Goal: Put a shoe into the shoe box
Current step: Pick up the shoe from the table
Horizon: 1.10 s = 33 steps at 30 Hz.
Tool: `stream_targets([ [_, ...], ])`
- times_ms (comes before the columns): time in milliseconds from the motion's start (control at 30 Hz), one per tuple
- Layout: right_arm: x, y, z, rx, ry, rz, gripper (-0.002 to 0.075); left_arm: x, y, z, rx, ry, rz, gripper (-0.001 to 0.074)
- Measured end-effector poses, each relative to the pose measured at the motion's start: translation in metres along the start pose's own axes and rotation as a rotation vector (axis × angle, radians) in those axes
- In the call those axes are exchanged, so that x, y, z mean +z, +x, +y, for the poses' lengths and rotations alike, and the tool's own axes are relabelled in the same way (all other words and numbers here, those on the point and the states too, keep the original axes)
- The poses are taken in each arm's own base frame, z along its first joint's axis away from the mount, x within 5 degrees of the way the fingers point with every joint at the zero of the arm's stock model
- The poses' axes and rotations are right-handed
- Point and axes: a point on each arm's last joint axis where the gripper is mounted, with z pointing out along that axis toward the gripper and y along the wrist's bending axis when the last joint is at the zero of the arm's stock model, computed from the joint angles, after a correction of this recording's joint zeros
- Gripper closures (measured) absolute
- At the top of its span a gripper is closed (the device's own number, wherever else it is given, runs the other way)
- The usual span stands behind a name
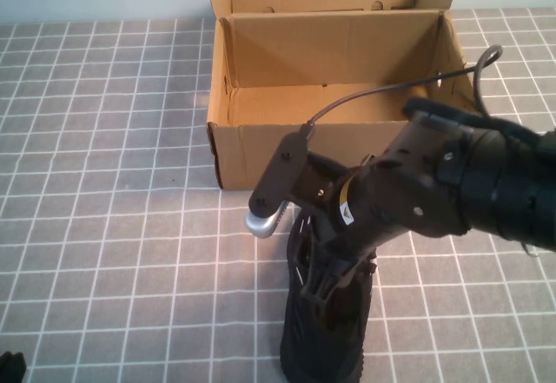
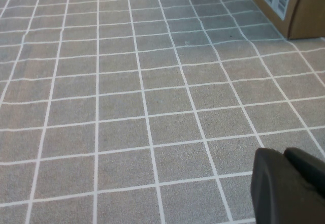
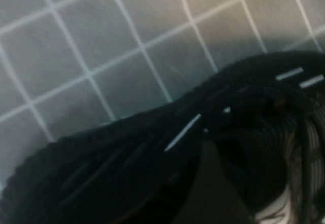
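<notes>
The black knit shoe (image 1: 326, 340) lies on the gridded table near the front edge, toe toward me. It fills the right wrist view (image 3: 127, 153), with white dashes on its side and its white tongue label (image 3: 269, 211). My right gripper (image 1: 326, 283) is down on the shoe at its opening. The brown cardboard shoe box (image 1: 295, 144) stands open and empty just behind the shoe; one corner with a printed label shows in the left wrist view (image 2: 284, 0). My left gripper (image 2: 292, 181) is shut and empty, low over the table at the front left corner (image 1: 10, 366).
The right arm (image 1: 469, 183) and its cable (image 1: 391, 88) reach in from the right, crossing in front of the box's front wall. The grey gridded mat (image 1: 113, 183) stretches bare to the left of the box and shoe.
</notes>
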Motion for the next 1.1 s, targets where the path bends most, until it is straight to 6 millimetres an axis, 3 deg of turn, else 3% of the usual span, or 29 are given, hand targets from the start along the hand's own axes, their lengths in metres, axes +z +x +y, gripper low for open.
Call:
stream_targets([
  [200,0.007,0.003,-0.002,0.041,0.025,0.036,0.0323,0.000,0.000,0.000,0.000,0.000,0.000,0.0736],
  [533,0.002,0.012,-0.005,0.059,0.025,0.128,0.0323,0.000,0.000,0.000,0.000,0.000,0.000,0.0736],
  [700,-0.013,0.011,-0.007,0.063,0.034,0.102,0.0323,0.000,0.000,0.000,0.000,0.000,0.000,0.0736],
  [1100,-0.011,0.008,-0.004,0.097,0.007,0.065,0.0324,0.000,0.000,0.000,0.000,0.000,0.000,0.0736],
])
